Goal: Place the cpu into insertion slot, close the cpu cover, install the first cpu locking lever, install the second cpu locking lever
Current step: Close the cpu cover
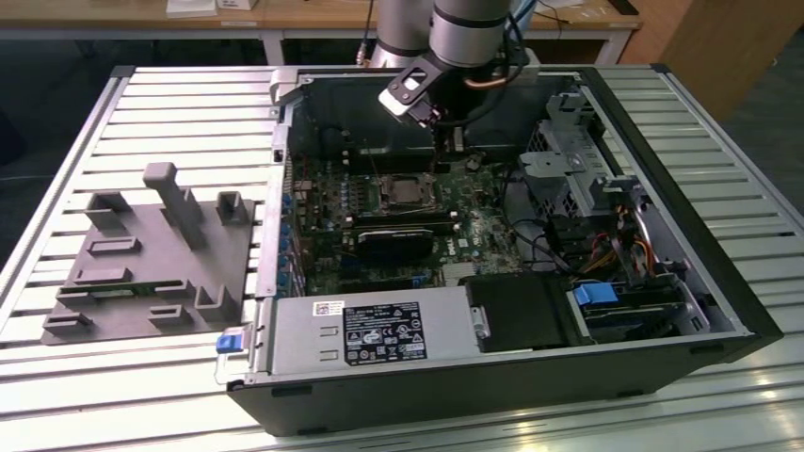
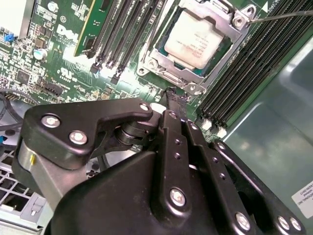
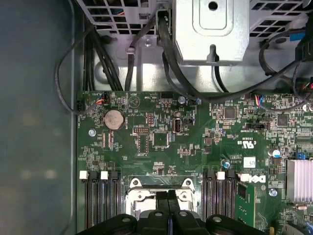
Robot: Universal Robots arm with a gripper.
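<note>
Pale slatted metal forms the surface (image 1: 164, 104), with wooden desks (image 1: 314, 14) along the far side of the room. An open black computer case (image 1: 503, 400) lies flat on the slats. The arm (image 1: 465, 28) reaches down into the case from the far side.

The pincer (image 2: 172, 95) is clenched. In both wrist views its 2 black fingers (image 3: 161, 203) press together at the tips, with nothing visible between them. The tips sit just beside one edge of the cpu cover (image 2: 171, 76); I cannot tell whether they touch the board.

The cpu (image 2: 195, 36) lies flat in the insertion slot (image 1: 382, 191), its pale metal top showing through the window of the cover, which is down over it. A thin metal lever rod (image 2: 279, 17) runs out from one corner of the cover.

Long black memory slots (image 3: 98, 196) flank the socket on both sides on the green circuit board (image 3: 146, 147). Farther out on the board are a round coin battery (image 3: 114, 119) and a finned heatsink (image 3: 299, 178). Dark cables (image 3: 98, 54) loop past a metal drive cage (image 3: 210, 29).

In the exterior view, a labelled power supply (image 1: 364, 334) fills the near end of the case. A grey moulded fixture (image 1: 151, 254) rests on the slats at the exterior view's left, well apart from the pincer.
</note>
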